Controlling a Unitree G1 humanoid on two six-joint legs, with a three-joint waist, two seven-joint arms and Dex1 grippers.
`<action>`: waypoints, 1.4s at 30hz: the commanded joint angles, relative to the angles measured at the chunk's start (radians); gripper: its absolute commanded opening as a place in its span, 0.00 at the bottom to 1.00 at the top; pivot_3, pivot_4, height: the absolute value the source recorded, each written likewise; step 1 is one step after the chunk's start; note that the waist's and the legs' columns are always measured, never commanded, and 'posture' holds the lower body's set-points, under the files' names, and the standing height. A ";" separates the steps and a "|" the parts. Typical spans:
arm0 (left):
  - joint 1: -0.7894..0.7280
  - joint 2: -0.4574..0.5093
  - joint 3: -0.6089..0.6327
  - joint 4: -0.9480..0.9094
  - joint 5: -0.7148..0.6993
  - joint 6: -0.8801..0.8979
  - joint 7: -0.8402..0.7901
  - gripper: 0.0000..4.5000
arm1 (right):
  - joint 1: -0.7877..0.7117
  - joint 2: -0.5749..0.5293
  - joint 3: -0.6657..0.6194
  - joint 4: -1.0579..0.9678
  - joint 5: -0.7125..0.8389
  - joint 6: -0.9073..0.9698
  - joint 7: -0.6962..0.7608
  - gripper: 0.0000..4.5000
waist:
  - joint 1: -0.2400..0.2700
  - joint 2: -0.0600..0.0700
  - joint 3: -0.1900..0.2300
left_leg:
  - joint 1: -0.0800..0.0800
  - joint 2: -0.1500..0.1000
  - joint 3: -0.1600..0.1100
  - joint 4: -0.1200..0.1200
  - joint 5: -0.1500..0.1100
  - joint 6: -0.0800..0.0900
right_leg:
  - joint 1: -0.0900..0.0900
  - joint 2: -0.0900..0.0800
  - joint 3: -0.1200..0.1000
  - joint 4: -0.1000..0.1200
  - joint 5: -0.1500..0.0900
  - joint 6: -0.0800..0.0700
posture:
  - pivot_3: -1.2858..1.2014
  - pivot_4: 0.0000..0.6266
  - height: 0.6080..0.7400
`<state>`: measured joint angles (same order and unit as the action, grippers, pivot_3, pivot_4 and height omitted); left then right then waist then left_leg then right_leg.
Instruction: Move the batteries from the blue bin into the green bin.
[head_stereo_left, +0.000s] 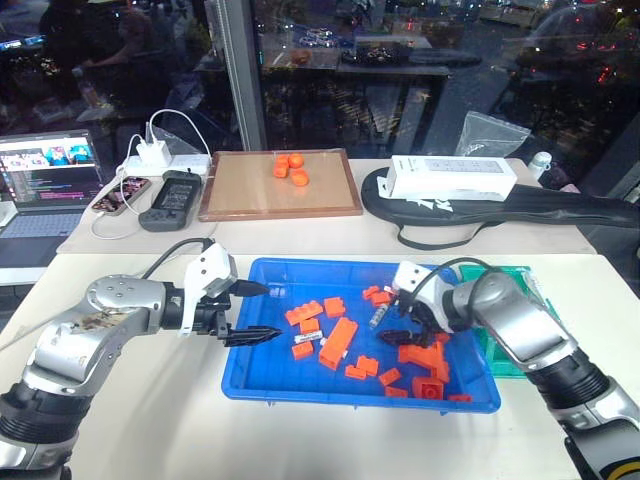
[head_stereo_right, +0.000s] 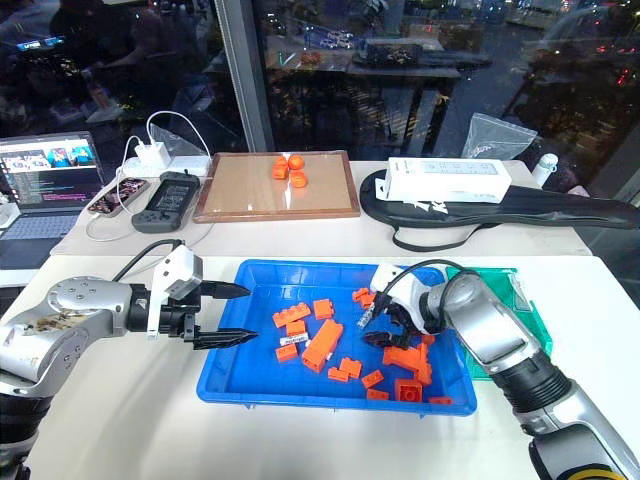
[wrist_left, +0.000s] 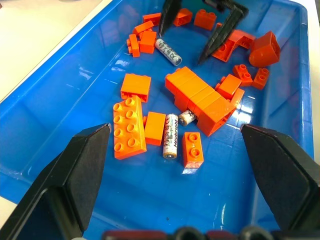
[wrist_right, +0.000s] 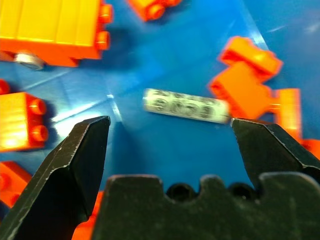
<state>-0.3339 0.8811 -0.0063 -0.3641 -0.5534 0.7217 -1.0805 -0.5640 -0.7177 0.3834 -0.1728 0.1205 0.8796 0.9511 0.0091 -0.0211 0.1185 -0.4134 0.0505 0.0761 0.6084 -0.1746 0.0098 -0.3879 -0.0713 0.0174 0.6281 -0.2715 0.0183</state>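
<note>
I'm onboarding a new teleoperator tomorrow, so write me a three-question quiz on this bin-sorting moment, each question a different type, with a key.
1. True or false: the right gripper has already closed on a battery.
2. Multiple choice: the batteries visible in the left wrist view lie in: A) the green bin, B) the blue bin, C) the wooden tray.
3. Fill in: the left gripper hovers at the blue bin's ____ edge, its jaws open.

Key:
1. False. Its jaws are open, above a battery lying on the blue floor.
2. B. One battery lies among the orange bricks; another lies near the right gripper.
3. Left.
</note>
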 joint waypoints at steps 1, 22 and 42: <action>-0.010 0.010 0.013 -0.021 -0.006 -0.010 -0.002 1.00 | -0.013 0.023 -0.007 0.000 0.004 -0.004 -0.012 1.00 | 0.001 0.000 0.000 | 0.000 0.000 0.000 0.000 0.000 0.000 | 0.000 0.000 0.000 0.000 0.000 0.000 | 0.52 0.24 1.00; -0.070 -0.032 -0.043 0.031 -0.004 -0.020 -0.036 1.00 | -0.039 -0.216 -0.193 -0.160 0.076 -0.016 0.133 0.56 | 0.007 0.001 0.001 | 0.000 0.000 0.000 0.001 0.000 0.000 | 0.000 0.000 0.000 0.000 0.000 0.000 | 0.52 0.24 1.00; -0.127 -0.085 -0.105 0.095 0.035 -0.061 -0.081 1.00 | 0.206 -0.581 -0.319 -0.015 -0.039 -0.304 0.201 0.89 | -0.016 0.002 0.000 | 0.003 0.000 0.003 0.000 0.000 0.000 | 0.001 -0.001 0.003 0.000 -0.001 0.001 | 0.52 0.24 1.00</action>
<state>-0.4603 0.7900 -0.1344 -0.2341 -0.5112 0.6734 -1.1592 -0.3270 -1.2880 0.0700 -0.1933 0.1134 0.6276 1.1512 -0.0067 -0.0188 0.1187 -0.4102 0.0499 0.0797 0.6082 -0.1746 0.0098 -0.3871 -0.0726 0.0210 0.6283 -0.2725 0.0194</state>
